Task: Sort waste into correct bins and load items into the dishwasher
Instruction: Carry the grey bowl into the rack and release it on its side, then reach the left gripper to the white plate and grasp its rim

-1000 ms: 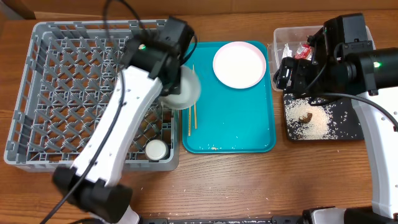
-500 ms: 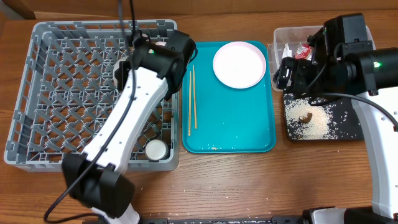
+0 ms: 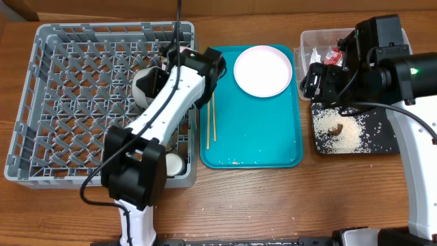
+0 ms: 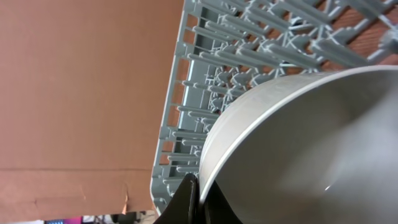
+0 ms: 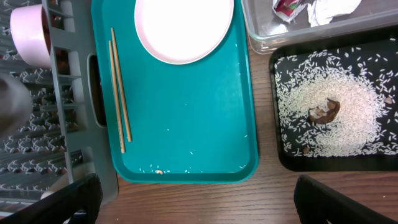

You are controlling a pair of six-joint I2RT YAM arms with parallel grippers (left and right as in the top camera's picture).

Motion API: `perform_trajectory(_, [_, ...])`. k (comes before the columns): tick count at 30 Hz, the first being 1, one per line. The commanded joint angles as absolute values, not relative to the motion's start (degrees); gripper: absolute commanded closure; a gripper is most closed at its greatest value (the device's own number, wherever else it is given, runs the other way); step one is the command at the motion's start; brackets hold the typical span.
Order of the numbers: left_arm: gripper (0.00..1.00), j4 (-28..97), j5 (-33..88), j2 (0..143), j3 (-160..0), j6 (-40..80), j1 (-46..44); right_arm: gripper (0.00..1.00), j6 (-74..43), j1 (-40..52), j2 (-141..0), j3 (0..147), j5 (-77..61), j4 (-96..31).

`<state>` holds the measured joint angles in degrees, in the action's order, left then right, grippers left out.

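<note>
Over the right half of the dish rack, the left gripper is clenched on the rim of a pale bowl, one finger inside and one outside. The bowl is tilted on edge above the pegs, near the rack's right wall. In the overhead view most of the lattice floor to its left lies open. A small white cup stands in the rack's near right corner, and a pink bowl sits by the far right wall.

The rack's right wall is just beside the left rim of the teal tray. The chopsticks lie along that rim, parallel to it. The plate fills the tray's far right corner, close to the rim. The rest of the tray floor is bare apart from a few stray grains.

A strip of table separates the teal tray from the black tray, which holds scattered rice and a brown lump. Behind it, the clear tub holds the wrapper and crumpled paper. The right gripper hangs above this side with its jaws spread wide, holding nothing.
</note>
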<state>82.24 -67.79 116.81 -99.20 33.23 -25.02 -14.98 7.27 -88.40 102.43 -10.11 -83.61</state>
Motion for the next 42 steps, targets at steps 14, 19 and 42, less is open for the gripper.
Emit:
perform_trajectory(14, [0.96, 86.4, -71.6, 118.7, -98.7, 38.3, -27.9, 0.00, -14.9, 7.3, -87.7, 103.1, -9.9, -83.5])
perform_trajectory(19, [0.96, 89.8, -71.2, 118.8, -98.6, 43.3, -27.8, 0.00, -14.9, 7.3, -87.7, 103.1, -9.9, -83.5])
perform_trajectory(42, [0.94, 89.2, -73.5, 118.8, -90.2, 47.7, -31.5, 0.00, -14.9, 7.3, -87.7, 103.1, -9.9, -83.5])
